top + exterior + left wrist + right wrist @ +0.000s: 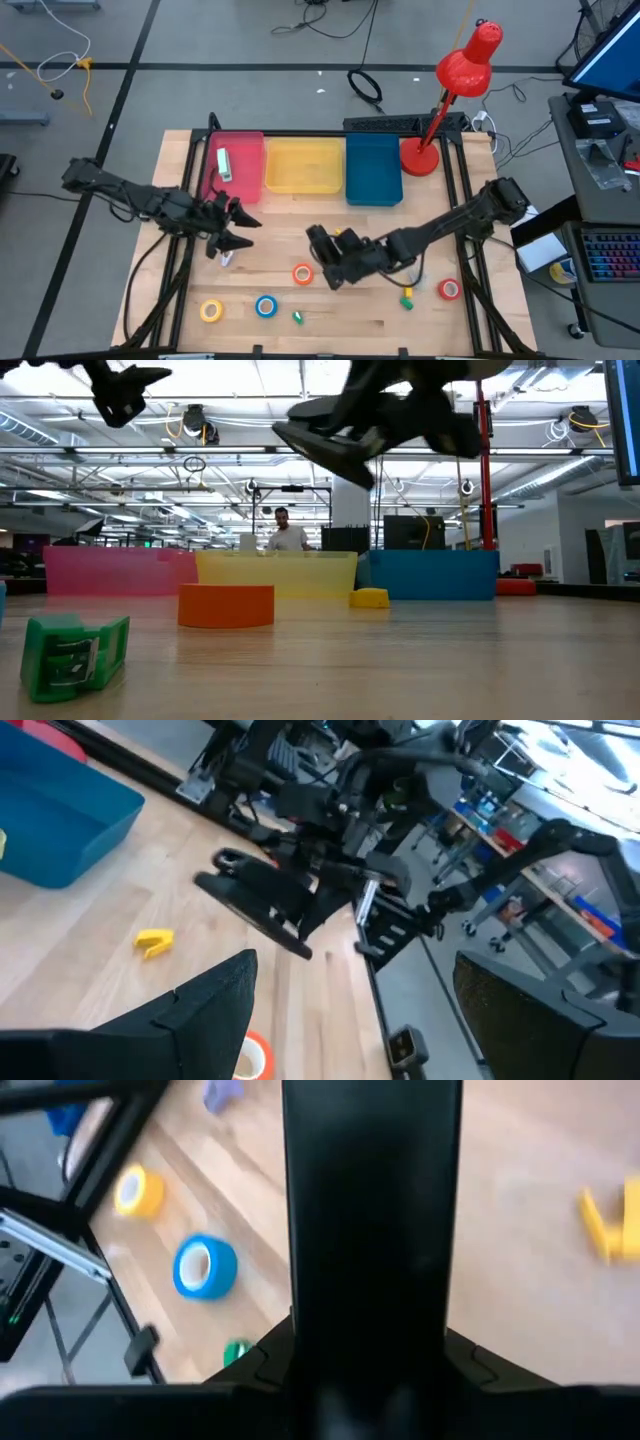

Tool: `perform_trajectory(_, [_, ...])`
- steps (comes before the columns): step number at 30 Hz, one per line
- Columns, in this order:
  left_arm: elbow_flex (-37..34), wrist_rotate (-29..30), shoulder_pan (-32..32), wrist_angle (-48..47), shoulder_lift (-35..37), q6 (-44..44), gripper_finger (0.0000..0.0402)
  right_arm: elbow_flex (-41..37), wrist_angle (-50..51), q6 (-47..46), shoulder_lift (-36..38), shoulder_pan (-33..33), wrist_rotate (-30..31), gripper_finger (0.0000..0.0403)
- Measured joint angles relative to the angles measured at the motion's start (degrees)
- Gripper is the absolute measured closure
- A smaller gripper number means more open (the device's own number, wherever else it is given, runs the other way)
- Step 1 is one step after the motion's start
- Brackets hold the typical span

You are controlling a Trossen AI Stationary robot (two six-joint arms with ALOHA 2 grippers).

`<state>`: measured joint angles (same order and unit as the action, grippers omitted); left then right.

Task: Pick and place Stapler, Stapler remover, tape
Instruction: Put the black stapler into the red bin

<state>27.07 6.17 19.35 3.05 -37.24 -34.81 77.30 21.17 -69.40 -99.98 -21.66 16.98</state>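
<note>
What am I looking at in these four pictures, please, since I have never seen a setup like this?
Two dark robot arms work at a wooden table. One camera looks straight down, one sits at table height, and one rides on each wrist. The left gripper hangs open and empty over the table's left side. The right gripper is shut on a long black stapler, held above the table. At the back stand a pink bin, a yellow bin and a blue bin, beside a red lamp. Nearer lie the yellow tape, blue tape, orange tape and red tape.

Pink bin [240, 150], yellow bin [303, 165], blue bin [373, 170]; yellow tape [211, 311], blue tape [265, 307], black stapler [370, 1230].
</note>
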Motion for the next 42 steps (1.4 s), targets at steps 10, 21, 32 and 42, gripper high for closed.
perform_trajectory(10, [0.00,10.52,0.02,14.60,-10.03,-1.15,0.0066,0.00,-9.77,19.73,0.00,8.47,4.07,0.0285])
perform_trajectory(21, [0.50,24.27,-0.10,17.64,-12.80,-3.56,0.0066,0.00,-15.88,30.20,0.00,13.35,0.27,0.0285])
perform_trajectory(32, [0.58,26.93,-0.20,22.45,-12.70,5.94,0.0066,0.04,-11.24,35.90,0.00,13.87,-0.59,0.0285])
perform_trajectory(42, [19.66,25.09,-0.04,-4.91,-17.51,17.02,0.0066,0.04,-2.95,47.34,0.00,13.82,-6.64,0.0285])
